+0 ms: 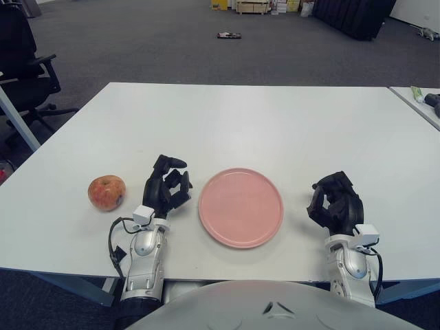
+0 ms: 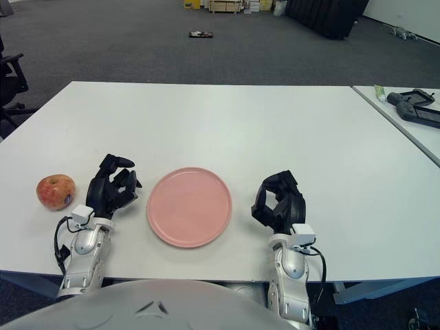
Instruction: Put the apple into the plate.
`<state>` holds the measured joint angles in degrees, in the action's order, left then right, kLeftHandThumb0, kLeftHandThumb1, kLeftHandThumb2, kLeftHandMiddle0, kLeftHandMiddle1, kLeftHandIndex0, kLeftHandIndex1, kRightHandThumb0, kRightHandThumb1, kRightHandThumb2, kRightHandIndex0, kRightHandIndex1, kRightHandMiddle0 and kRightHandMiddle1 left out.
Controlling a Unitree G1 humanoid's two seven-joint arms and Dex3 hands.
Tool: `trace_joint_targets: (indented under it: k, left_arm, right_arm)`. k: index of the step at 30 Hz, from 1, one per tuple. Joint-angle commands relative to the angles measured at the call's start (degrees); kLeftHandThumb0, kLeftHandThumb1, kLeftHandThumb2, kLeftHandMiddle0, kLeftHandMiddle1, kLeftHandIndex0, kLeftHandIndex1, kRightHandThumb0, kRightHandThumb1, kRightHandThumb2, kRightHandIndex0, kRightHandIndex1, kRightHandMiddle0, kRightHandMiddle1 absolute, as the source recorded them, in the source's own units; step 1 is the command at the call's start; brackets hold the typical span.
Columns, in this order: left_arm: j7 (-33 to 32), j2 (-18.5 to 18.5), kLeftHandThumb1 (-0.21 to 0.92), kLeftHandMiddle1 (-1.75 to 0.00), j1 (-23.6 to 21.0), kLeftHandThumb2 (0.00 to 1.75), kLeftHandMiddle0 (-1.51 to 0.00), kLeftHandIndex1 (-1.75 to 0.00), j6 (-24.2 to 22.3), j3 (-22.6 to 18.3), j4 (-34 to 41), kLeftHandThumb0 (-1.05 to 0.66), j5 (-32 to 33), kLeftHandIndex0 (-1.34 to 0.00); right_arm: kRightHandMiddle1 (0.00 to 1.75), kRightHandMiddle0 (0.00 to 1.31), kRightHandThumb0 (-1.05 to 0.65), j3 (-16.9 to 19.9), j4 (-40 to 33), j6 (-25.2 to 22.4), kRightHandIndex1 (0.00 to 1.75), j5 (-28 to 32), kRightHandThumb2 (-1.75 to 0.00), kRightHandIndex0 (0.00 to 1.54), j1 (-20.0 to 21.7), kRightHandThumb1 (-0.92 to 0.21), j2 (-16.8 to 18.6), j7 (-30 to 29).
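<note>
- i see the apple [image 1: 106, 192] sitting on the white table [image 1: 247, 117], near the left edge and toward the near side.
- the apple is red and yellow, with its stem dimple facing up; nothing touches it.
- the pink plate [image 1: 240, 207] lies flat at the near middle of the table, bare, well right of the apple.
- my left hand [image 1: 166, 188] shows between apple and plate, just right of the apple and not touching it.
- its fingers are loosely curled, with a gap between them, and hold nothing.
- my right hand [image 1: 336, 203] shows just right of the plate, apart from its rim.
- its fingers are curled in too, close to a fist, and hold nothing.
- both forearms come up from the near table edge.
- a second table [image 2: 405, 113] stands at the far right with a dark device [image 2: 414, 106] on it.
- a black office chair [image 1: 20, 62] stands far left on the grey carpet.
</note>
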<state>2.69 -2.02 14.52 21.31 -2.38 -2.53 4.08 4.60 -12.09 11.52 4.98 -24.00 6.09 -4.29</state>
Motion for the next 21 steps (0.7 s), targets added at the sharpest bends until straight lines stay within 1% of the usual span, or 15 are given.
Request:
trace_joint_targets:
  k: [1,8,13,21]
  left_arm:
    - [0.53,0.12,0.60,-1.75,-1.32,0.97,-0.76,-1.75,0.66,-0.02,-0.32,-0.40,0.53,-0.40]
    - [1.09,0.20,0.59,-1.75,-1.52,0.98,-0.77,-1.75,0.84,-0.10,-0.21,-0.40,1.01,-0.40]
    - [1.16,0.30,0.58,-1.75,-1.57,0.99,-0.78,-1.75,1.46,-0.27,-0.34,-0.41,0.81,-0.41]
    - [0.61,0.60,0.58,-1.75,-0.85,0.99,-0.79,-1.75,2.93,-0.90,0.24,-0.41,0.19,-0.41]
  right_arm:
    - [1.75,0.51,-0.44,-0.09,0.07,-1.12,1.75,-0.63,-1.17,1.12,1.04,-0.44,-0.30,-0.20]
    - [1.75,0.51,-0.44,-0.06,-0.22,-2.60,1.75,-0.95,-1.16,1.12,1.27,-0.45,-0.05,-0.84]
    - [1.75,0.53,-0.45,-0.13,-0.03,-3.24,1.75,-1.19,-1.19,1.14,1.43,-0.42,0.11,-1.16]
    - [1.75,0.55,-0.46,-0.39,4.66,-2.16,1.75,-2.25,-1.23,1.17,2.83,-0.39,-0.02,-1.21]
